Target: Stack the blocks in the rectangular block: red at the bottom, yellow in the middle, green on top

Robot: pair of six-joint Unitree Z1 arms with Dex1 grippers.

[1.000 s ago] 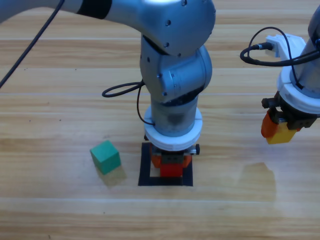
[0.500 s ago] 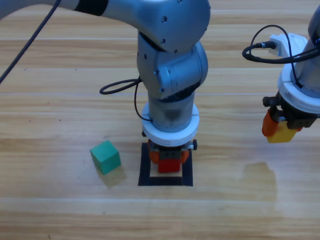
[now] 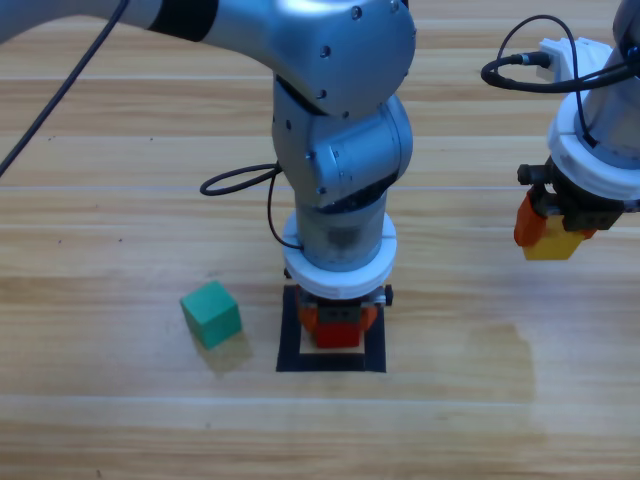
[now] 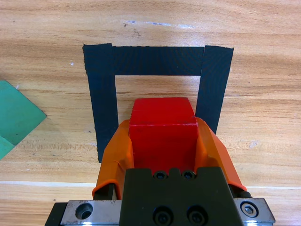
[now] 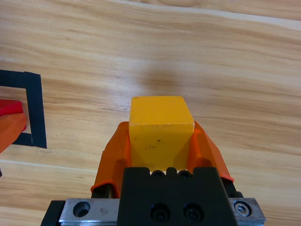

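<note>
Left gripper (image 3: 338, 322): reaches down over the black tape square (image 3: 289, 340) at the middle of the wooden table (image 3: 100, 420); its orange jaws are clamped on the red cube (image 3: 340, 337).
Red cube, high view: only a sliver shows under the arm's wrist, inside the tape outline.
Red cube, left wrist view (image 4: 163, 134): seen whole between the two jaws, over the near part of the square's opening; whether it touches the table I cannot tell.
Tape square, left wrist view (image 4: 146, 60): far side and both flanks show; the near side is hidden behind the gripper (image 4: 163, 141).
Right gripper (image 3: 548, 228): off to the right of the square, well apart from it, jaws clamped on the yellow cube (image 3: 552, 243).
Yellow cube, right wrist view (image 5: 161, 126): held between the jaws (image 5: 161, 134) above bare wood; a faint shadow lies on the boards beyond it.
Right wrist view, extra: a corner of the tape square (image 5: 34, 110) and a bit of the red cube (image 5: 10, 108) show at the left edge.
Green cube (image 3: 211, 313): on the table just left of the square, apart from it; the left wrist view catches only its corner (image 4: 16, 117).
Count: three cubes, one each of red, yellow, green; one tape square; two grippers, each holding one cube.
</note>
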